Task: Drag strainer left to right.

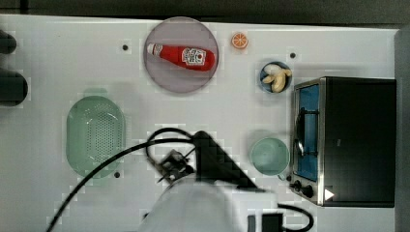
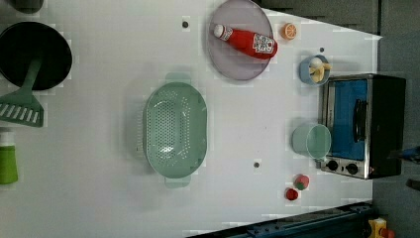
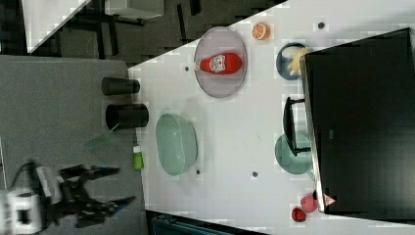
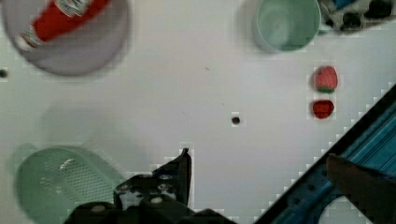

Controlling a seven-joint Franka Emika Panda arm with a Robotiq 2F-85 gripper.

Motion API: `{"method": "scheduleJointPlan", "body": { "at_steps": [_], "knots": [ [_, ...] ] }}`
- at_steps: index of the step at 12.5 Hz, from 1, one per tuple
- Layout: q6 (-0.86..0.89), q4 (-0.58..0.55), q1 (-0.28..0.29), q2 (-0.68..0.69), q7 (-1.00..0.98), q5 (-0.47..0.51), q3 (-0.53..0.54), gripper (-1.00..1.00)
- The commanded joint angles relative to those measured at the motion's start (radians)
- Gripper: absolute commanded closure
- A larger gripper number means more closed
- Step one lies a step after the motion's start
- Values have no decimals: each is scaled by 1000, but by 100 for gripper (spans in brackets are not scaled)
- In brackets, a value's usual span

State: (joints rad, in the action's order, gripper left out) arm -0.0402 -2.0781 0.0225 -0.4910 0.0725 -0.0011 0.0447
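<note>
The strainer [image 1: 95,135] is a pale green oval colander with a holed basin. It lies on the white table at the top view's left, and also appears in the left view [image 2: 174,130], the right view [image 3: 176,144] and the wrist view [image 4: 60,182]. My gripper [image 3: 125,184] stands open with nothing between its fingers. It hangs well clear of the strainer, toward the right view's lower left. In the wrist view, one dark finger [image 4: 184,163] shows beside the strainer. The arm [image 1: 212,193] enters at the top view's bottom edge, to the strainer's right.
A purple plate [image 1: 159,72] carries a ketchup bottle [image 1: 183,56]. There is an orange slice [image 1: 239,40], a blue bowl with banana [image 1: 275,77], a mint bowl [image 1: 269,155] and a toaster oven [image 1: 348,140]. Two strawberries [image 2: 297,187], a black container [image 2: 34,54] with spatula and a green bottle [image 2: 7,158] are also there.
</note>
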Motion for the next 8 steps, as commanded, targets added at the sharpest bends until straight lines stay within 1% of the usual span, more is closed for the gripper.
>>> {"method": "scheduleJointPlan", "body": {
  "at_steps": [1,2,4,8],
  "knots": [
    [-84,23,8,115,36,24,120,-100],
    [-112,22,10,144,72,24,171,-100],
    [-164,15,11,215,212,24,276,-100],
    [-324,4,13,410,666,23,463,-100]
  ]
}}
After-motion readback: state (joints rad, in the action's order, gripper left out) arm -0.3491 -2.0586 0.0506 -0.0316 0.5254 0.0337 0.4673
